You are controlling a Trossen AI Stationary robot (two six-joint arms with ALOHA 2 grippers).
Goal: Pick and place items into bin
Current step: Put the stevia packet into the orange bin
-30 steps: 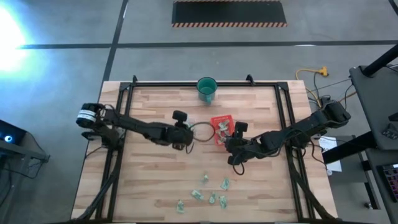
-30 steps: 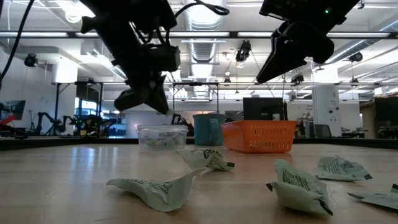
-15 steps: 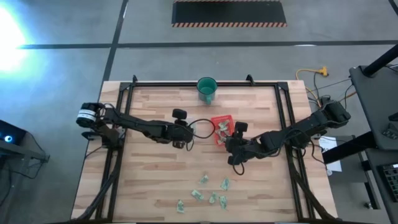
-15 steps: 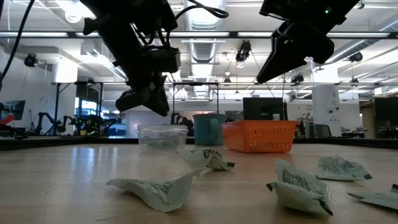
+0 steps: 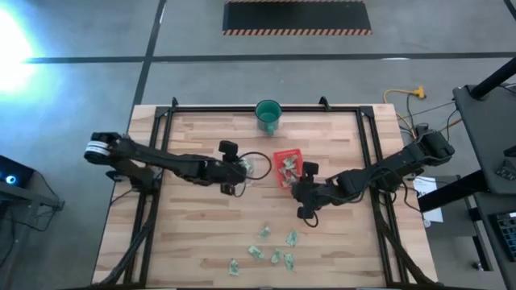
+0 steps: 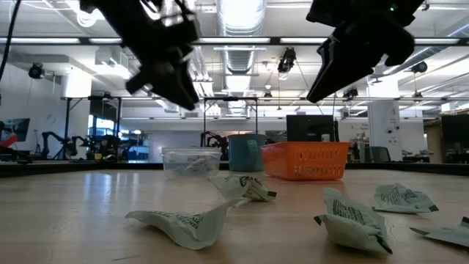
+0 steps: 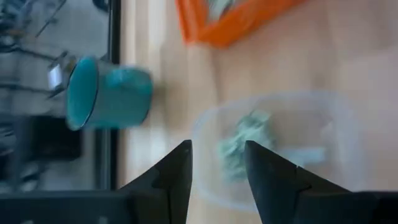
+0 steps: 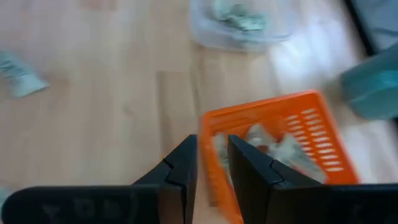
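Several small pale green-and-white items (image 5: 274, 246) lie scattered on the wooden table near its front edge, large in the low view (image 6: 352, 216). More of them lie in a clear rectangular container (image 7: 273, 143) and in the orange tray (image 8: 273, 143). My left gripper (image 7: 217, 146) hangs open above the container's left rim (image 5: 256, 165), with nothing between its fingers. My right gripper (image 8: 212, 140) hovers over the near side of the orange tray (image 5: 286, 167), its fingers a narrow gap apart with nothing between them.
A teal cup (image 5: 268, 115) stands at the table's far edge, behind the container and tray. A black frame rail (image 5: 161, 153) runs along the table's left, right and far sides. Bare wood lies between the arms and the scattered items.
My left gripper has risen from just above the clear container. My right gripper has stayed over the tray.
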